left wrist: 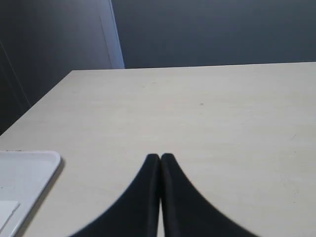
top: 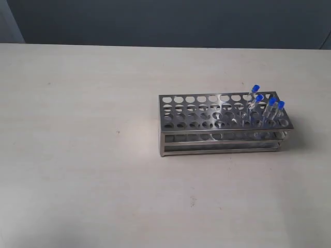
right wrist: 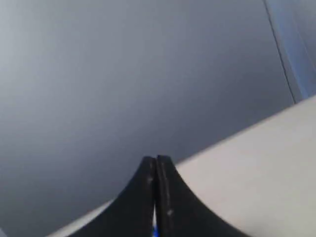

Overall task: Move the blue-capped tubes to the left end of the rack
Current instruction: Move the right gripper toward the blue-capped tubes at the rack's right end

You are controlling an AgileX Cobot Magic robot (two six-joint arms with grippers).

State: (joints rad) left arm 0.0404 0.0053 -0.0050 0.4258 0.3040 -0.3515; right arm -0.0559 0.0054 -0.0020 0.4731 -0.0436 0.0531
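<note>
The shiny steel rack (top: 192,120) stands on the table right of centre in the exterior view. Several blue-capped tubes (top: 270,106) stand slightly tilted in holes at its right end; the holes toward its left end are bare. Neither gripper shows in the exterior view. In the left wrist view my left gripper (left wrist: 160,157) is shut with nothing in it, over bare tabletop. In the right wrist view my right gripper (right wrist: 156,159) is shut, pointing at the dark wall and the table's edge. A thin blue sliver (right wrist: 155,231) shows through the slit low between its fingers.
A white tray (left wrist: 24,175) lies at the table's corner in the left wrist view. The light wooden tabletop (top: 77,155) stretches left of and in front of the rack. A dark wall (top: 165,20) runs behind the table.
</note>
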